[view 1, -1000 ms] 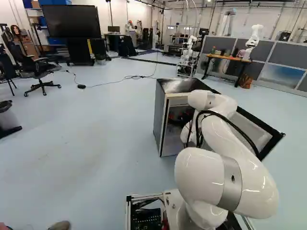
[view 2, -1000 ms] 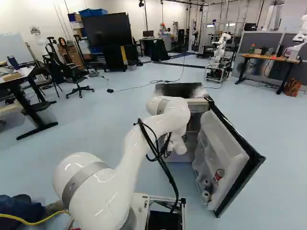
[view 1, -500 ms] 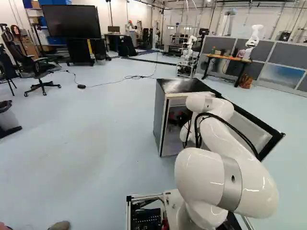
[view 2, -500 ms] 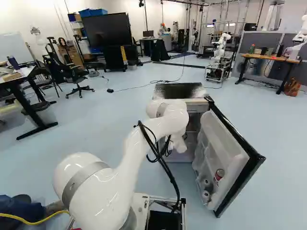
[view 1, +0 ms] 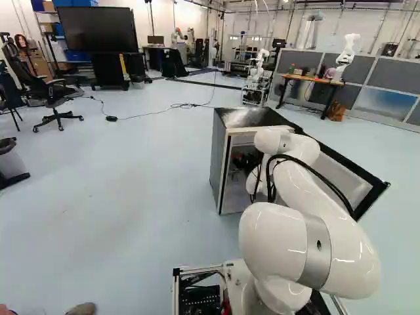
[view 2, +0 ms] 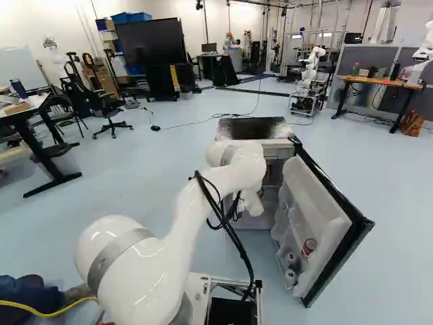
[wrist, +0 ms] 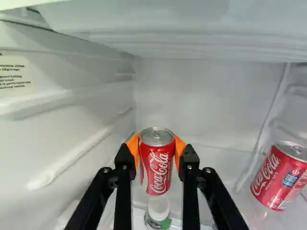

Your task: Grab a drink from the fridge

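In the left base view my gripper [view 1: 247,160] reaches into the open fridge [view 1: 222,172], partly hidden by my arm. The wrist view shows the gripper [wrist: 157,148] with its orange pads pressed against both sides of an upright red drink can [wrist: 158,167], shut on it. Another red can [wrist: 279,176] stands apart, near the fridge's side wall. A bottle with a white cap [wrist: 159,208] is below the held can in that view, between the black fingers.
The fridge door [view 2: 331,223] hangs wide open right of my arm, with a red-and-white can [view 2: 309,246] and other containers on its shelves. A fridge wall [wrist: 53,124] runs beside the gripper, and a white panel [wrist: 182,43] lies above. Another robot [view 2: 310,76] stands farther back.
My forearm and wrist have shifted slightly at the fridge, mostly in the first half second. The base and the fridge door have stayed put.
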You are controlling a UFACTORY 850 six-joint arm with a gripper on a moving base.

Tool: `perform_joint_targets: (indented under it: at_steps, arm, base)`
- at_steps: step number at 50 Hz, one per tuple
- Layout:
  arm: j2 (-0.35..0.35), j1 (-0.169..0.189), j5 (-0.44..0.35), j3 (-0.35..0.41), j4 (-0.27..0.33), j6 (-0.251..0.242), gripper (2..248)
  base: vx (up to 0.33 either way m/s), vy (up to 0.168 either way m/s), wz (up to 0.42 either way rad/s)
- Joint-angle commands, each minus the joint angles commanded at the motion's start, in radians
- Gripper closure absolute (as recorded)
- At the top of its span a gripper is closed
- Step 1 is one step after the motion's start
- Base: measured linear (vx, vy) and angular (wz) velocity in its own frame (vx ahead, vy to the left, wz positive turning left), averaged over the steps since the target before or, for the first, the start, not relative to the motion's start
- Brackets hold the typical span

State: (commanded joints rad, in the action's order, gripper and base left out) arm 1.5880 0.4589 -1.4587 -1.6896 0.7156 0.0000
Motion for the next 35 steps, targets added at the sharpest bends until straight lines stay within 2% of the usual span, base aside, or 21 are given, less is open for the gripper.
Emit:
perform_joint_targets:
  at_steps: [22,35]
  arm:
    - [-0.065,0.001,0.0,0.066,0.0,0.0,158]
    - [-0.117,0.005,0.0,0.167,0.0,0.0,158]
  base:
    - [0.0,0.0,0.0]
    - [0.0,0.0,0.0]
